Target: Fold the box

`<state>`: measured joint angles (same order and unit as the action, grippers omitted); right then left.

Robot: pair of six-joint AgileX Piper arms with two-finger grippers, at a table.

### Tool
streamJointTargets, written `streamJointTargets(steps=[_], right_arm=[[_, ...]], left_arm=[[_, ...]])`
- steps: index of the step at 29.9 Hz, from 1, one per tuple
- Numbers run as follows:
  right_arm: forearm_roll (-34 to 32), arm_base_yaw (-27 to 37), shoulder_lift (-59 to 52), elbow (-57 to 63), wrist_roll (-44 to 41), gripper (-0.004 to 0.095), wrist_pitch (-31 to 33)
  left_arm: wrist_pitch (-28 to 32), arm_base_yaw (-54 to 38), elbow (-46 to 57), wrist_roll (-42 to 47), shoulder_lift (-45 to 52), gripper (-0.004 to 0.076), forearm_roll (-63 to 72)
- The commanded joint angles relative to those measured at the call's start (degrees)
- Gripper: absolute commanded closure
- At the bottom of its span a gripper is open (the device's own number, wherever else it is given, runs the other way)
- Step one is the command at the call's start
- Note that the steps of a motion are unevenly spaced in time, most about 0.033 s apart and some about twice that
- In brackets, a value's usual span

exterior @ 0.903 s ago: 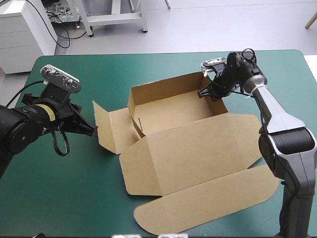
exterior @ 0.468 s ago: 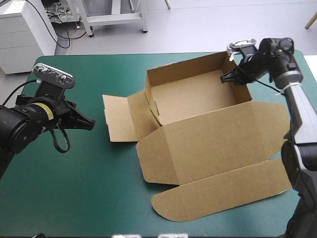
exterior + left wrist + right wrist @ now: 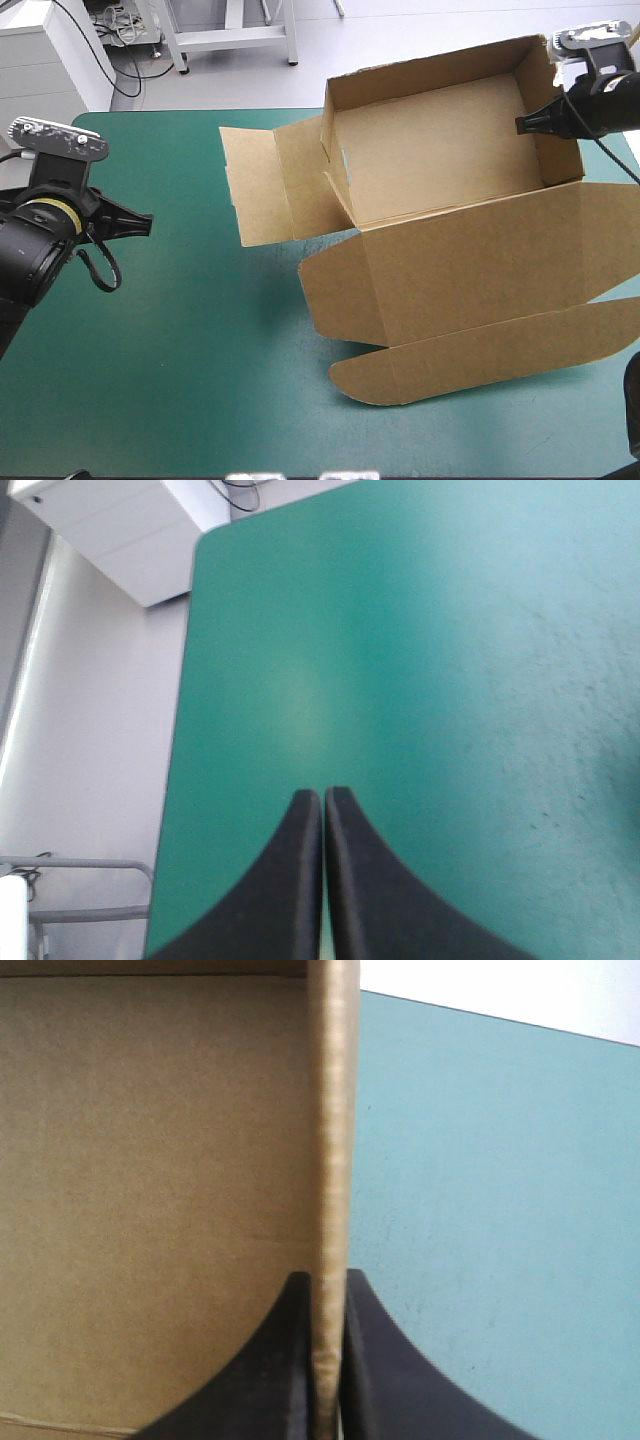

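Note:
The brown box (image 3: 440, 150) is an open tray with its walls raised, hanging tilted over the table's far right part. Its lid (image 3: 470, 270) and lid flap slope down toward the front. One side flap (image 3: 255, 195) sticks out to the left. My right gripper (image 3: 522, 125) is shut on the box's right wall. In the right wrist view that wall (image 3: 330, 1110) runs straight between the right gripper (image 3: 328, 1282). My left gripper (image 3: 147, 222) is shut on nothing near the table's left side, well apart from the flap. In the left wrist view the left gripper (image 3: 323, 795) points over bare cover.
Teal-green cover (image 3: 180, 350) lies bare between my left gripper and the box. The table's edge (image 3: 185, 780) runs just beside the left gripper. The box's back wall reaches past the table's far edge (image 3: 200, 112).
My right gripper has carried the box up and toward the far right corner, tilting it. My left arm has drawn back to the left, away from the side flap.

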<state>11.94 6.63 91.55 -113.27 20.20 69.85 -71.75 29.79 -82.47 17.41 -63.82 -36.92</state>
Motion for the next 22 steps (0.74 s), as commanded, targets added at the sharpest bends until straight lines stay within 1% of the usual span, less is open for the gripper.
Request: streamJointTargets(steps=[1,3,6,7,12,13,17,19,22], right_arm=[[1.92,0.4,-4.72,-1.61,0.06,0.093,-2.85],[2.07,0.4,-5.19,-1.61,0.06,0.0929,-2.85],[1.96,0.4,-6.0,-1.61,0.06,0.093,-2.85],[1.96,0.4,-6.06,-1.61,0.06,0.093,-2.85],[3.25,0.4,-6.14,-1.61,0.06,0.093,-2.85],[3.94,0.4,-6.14,-1.61,0.06,0.093,-2.85],[6.69,0.4,-6.14,-1.61,0.72,0.093,-2.85],[7.06,0.4,-6.14,-1.61,1.1,0.093,-2.85],[7.62,0.4,-6.14,-1.61,1.1,0.093,-2.85]], left_arm=[[0.03,-2.49,-1.3,0.51,0.98,0.0725,-3.67],[1.1,-5.89,-1.3,-2.91,0.98,0.0704,0.94],[4.0,-13.68,-1.3,-11.49,0.98,0.0704,13.24],[4.94,-17.68,-1.3,-15.31,0.98,0.0704,19.19],[8.55,-32.9,2.75,-26.85,0.98,0.0705,36.0],[9.62,-36.81,4.89,-29.39,0.88,0.0705,40.61],[15.03,-47.3,14.0,-38.33,0.65,0.0706,58.58],[18.96,-50.15,20.04,-43.81,0.3,0.0706,68.61],[25.36,-50.44,28.27,-53.05,-0.35,0.0706,80.27]])
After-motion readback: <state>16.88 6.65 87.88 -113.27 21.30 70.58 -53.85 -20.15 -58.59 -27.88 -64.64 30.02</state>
